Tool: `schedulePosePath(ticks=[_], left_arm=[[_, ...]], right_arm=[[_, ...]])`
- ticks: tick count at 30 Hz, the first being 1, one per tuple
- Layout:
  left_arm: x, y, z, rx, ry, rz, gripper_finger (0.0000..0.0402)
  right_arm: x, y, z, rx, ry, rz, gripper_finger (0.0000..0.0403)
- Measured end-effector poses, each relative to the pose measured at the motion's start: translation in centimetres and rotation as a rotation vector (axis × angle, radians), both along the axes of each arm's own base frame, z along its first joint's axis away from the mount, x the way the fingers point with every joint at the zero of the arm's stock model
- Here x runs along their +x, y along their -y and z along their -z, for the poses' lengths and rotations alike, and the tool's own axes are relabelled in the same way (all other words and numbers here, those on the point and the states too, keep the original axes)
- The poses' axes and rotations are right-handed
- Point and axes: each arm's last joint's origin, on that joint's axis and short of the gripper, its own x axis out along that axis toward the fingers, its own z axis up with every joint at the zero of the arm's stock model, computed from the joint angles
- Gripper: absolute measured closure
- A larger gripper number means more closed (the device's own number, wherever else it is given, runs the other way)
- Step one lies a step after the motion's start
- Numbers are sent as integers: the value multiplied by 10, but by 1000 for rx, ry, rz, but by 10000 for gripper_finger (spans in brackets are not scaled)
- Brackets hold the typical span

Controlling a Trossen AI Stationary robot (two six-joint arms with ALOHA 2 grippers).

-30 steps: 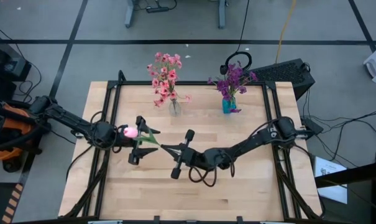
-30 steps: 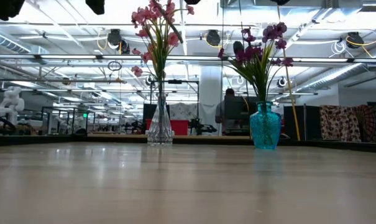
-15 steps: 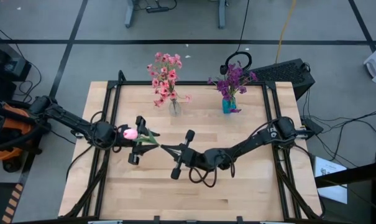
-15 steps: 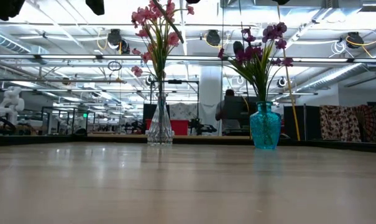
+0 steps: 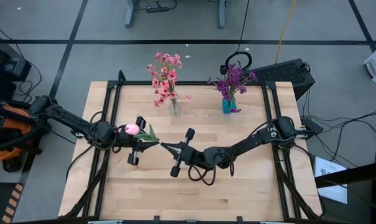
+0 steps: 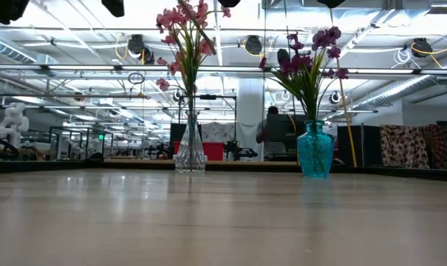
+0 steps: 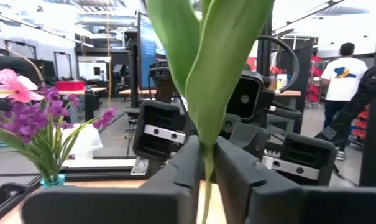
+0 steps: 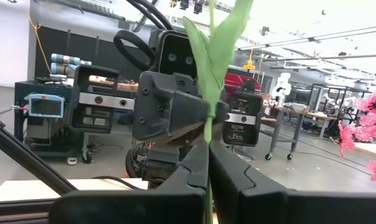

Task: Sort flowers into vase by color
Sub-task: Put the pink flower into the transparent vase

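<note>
Item: pink tulip (image 5: pixel 132 129) — held above mid-table. Your left gripper (image 5: pixel 140 140) clamps its stem; your right gripper (image 5: pixel 163 147) pinches the same stem (image 8: pixel 207 134) from the opposite side — both clenched, facing each other.

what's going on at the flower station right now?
Mid-handoff above the table's middle. The right gripper is shut on the stem of the pink tulip, and the left gripper has its fingers pressed on the same stem from the other side. Pink sprays already sit in the clear vase, purple ones in the blue vase, both at the table's far edge.
</note>
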Motion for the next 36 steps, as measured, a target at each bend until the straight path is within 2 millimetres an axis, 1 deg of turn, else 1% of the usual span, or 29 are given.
schedulePosePath(ticks=[3,5,12,14,16,19,23,27,31,36], left_arm=[[0,0,0,4,3,19,381],[0,1,0,5,4,24,393],[0,0,0,4,5,24,389],[0,0,0,5,5,23,389],[-1,0,-1,7,0,21,389],[-5,-2,-2,15,-7,14,389],[-15,-8,-8,10,-12,-20,389],[-30,-18,-12,10,-28,-62,389],[-45,-28,-14,8,-59,-152,389],[-63,-41,-15,0,-79,-257,389]], right_arm=[[1,2,0,6,2,2,403],[1,4,0,18,7,-2,403],[2,6,0,21,9,-2,402],[2,6,0,26,9,8,395],[1,6,0,28,0,51,376],[-2,2,1,12,-27,135,330],[-9,-3,0,-2,-84,318,259],[-18,-14,0,-48,-166,476,204],[-25,-27,0,-74,-221,535,172],[-32,-42,3,-73,-243,528,161]])
